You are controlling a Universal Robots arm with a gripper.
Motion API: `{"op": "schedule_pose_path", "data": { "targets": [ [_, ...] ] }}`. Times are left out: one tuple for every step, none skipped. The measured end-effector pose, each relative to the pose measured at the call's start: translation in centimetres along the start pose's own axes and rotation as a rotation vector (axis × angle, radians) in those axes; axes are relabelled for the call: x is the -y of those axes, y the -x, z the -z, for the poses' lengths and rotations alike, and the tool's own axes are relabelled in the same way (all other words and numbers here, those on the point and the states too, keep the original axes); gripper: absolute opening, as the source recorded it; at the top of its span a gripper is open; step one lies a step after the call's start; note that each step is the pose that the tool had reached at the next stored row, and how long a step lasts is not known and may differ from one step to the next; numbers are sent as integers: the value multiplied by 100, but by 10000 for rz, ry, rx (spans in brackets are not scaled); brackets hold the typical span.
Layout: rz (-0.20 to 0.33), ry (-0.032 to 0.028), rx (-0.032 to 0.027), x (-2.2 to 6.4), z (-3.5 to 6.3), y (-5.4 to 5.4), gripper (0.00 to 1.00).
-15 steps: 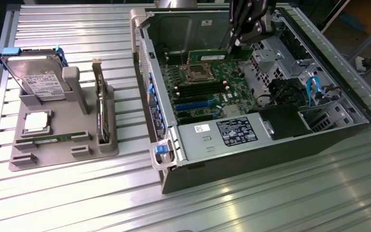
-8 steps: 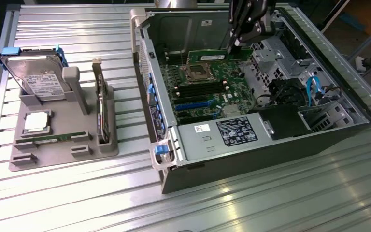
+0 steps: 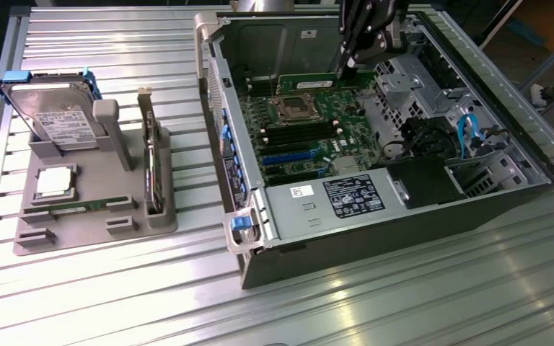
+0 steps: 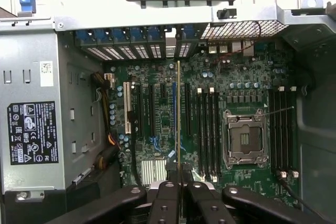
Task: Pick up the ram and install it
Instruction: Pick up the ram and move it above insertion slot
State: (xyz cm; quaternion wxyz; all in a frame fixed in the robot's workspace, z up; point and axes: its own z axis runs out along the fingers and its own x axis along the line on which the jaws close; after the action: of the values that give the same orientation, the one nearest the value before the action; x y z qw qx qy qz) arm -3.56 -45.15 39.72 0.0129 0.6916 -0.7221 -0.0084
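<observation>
We locate the black two-finger gripper in the upper centre of the exterior view, inside the open dark grey metal computer case. Its fingers are drawn narrow and clamp the long, thin green circuit-board ram stick near one end. The ram stands on its long edge above the dark green motherboard, clear of it and not seated in any slot.

In the wrist view the ram appears edge-on as a thin line running out from the gripper. We judge that this hold leaves the contact edge free to enter a slot. The stick runs roughly parallel to the long black memory slots beside the empty square metal CPU socket. It appears in line with the expansion slots instead, so we judge the alignment incomplete.

At the left of the exterior view, the grey plastic parts holder carries the silver hard drive, well apart from the case.
</observation>
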Motion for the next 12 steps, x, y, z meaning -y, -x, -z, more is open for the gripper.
{"op": "schedule_pose_path", "data": {
  "targets": [
    [7,-7,0,-5,0,0,12],
    [10,-9,1,-7,0,0,12],
    [13,-10,1,-8,0,-1,12],
    [12,-10,0,-8,0,-1,12],
    [11,-12,0,-9,0,-1,12],
    [10,-17,1,-11,0,-1,12],
    [15,-22,0,-12,0,-1,12],
    [24,-29,0,-14,0,-1,12],
    [37,-37,1,-17,-1,-1,12],
    [53,-45,0,-19,-1,-1,12],
    [78,-59,0,-25,-1,-1,12],
    [94,-69,1,-27,-1,-1,12]
  ]
}}
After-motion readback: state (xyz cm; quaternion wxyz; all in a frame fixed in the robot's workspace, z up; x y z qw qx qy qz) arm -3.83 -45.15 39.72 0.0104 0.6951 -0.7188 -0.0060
